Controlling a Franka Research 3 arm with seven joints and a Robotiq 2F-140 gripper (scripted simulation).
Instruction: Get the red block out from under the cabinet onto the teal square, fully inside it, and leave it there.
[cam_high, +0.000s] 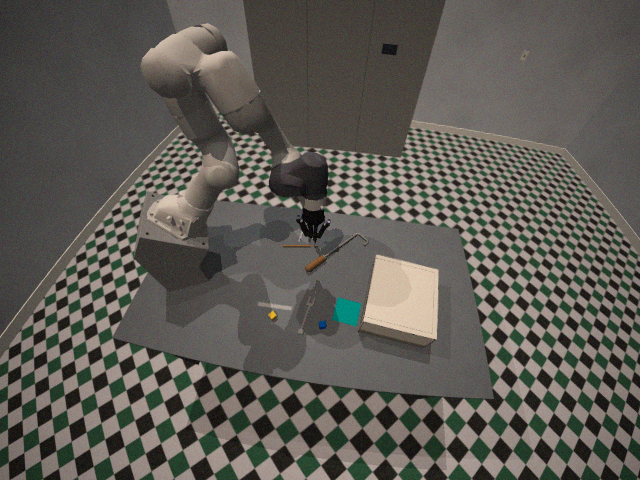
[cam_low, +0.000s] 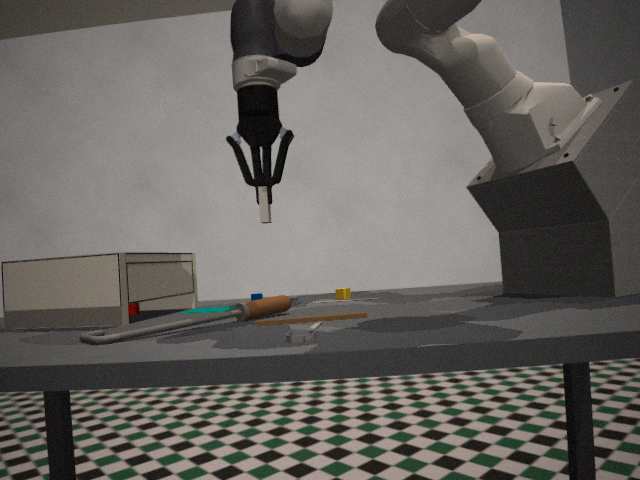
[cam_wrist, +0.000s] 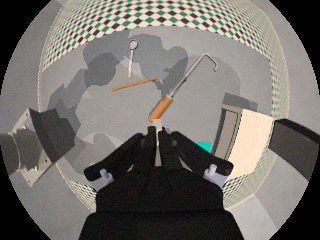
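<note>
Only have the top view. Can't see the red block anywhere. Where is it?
Observer: The exterior view shows the red block in the gap under the cabinet, at the end facing the teal square.
Operator: Jaws carrying anything? Too small here.
Observer: No. Jaws are shut with nothing between them, hanging well above the table.
Operator: Hook tool lifted at all?
Observer: No. The hook tool lies flat on the table, nothing touching it.

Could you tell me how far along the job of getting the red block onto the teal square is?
Done: nothing yet; the red block sits under the cabinet. In hand: the shut gripper hangs empty above the hooked tool. Left: rake the block out onto the teal square.
</note>
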